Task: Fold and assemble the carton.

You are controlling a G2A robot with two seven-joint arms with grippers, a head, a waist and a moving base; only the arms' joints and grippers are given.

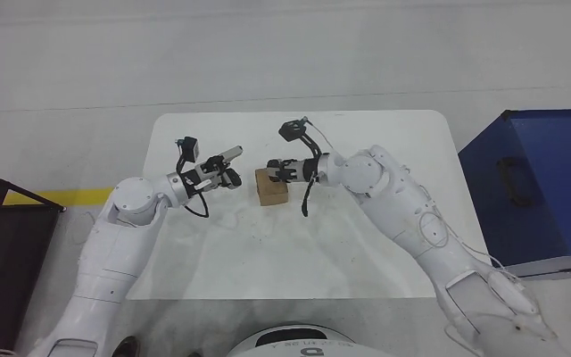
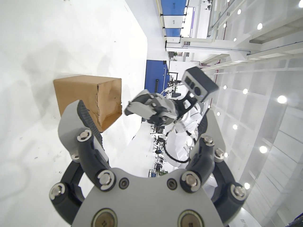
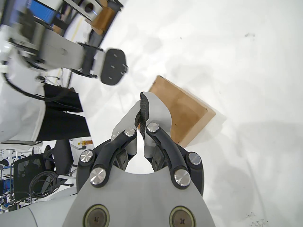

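Carton sits mid-frame on the tabletop, formed, with one end creased. Right gripper is at its upper edge, jaws clenched on nothing, likely to press a flap. Left gripper hovers just beside it, jaws released wide, probably to brace.

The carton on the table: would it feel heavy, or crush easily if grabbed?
Probably light: the carton looks like thin cardboard. Its crumpled, creased side in the left wrist view suggests it dents under a squeeze. Flat-sided, it would likely slide on the table rather than roll.
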